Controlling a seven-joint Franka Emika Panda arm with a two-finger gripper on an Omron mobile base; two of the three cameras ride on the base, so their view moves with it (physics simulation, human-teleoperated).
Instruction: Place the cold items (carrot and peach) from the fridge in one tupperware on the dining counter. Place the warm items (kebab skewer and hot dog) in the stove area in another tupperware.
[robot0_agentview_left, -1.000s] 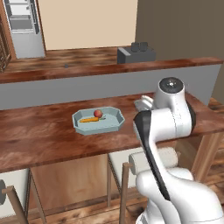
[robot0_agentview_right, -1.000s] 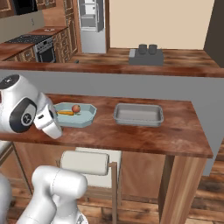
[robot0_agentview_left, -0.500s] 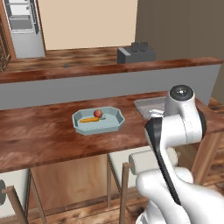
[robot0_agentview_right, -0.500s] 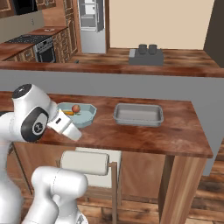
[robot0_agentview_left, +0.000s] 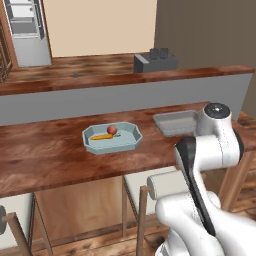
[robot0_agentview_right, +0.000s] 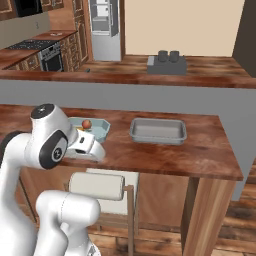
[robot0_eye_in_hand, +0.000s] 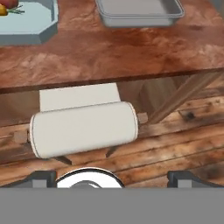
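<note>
A pale blue octagonal tupperware (robot0_agentview_left: 111, 138) on the dining counter (robot0_agentview_left: 55, 160) holds the carrot (robot0_agentview_left: 102, 136) and the peach (robot0_agentview_left: 112, 130). To its right sits a grey rectangular tupperware (robot0_agentview_left: 175, 122) with nothing in it. My gripper (robot0_eye_in_hand: 112, 178) is open and holds nothing. It hangs at the counter's front edge over a stool and faces down at it. In the hand view the blue tupperware (robot0_eye_in_hand: 30, 22) shows at top left and the grey tupperware (robot0_eye_in_hand: 138, 11) at top centre. The hand (robot0_agentview_right: 89, 145) sits back and to the right of the blue tupperware (robot0_agentview_right: 99, 128). The kebab skewer and hot dog are out of view.
A stool with a white rolled cushion (robot0_eye_in_hand: 83, 129) stands under the counter below the gripper. Behind the dining counter runs a higher counter with a grey appliance (robot0_agentview_right: 167, 62). The fridge (robot0_agentview_right: 105, 20) stands at the back, with the stove (robot0_agentview_right: 30, 46) to the far left.
The arm has swung to the right along the counter's front edge and its hand has drawn back from the blue tupperware. The tupperwares and the food have not moved.
</note>
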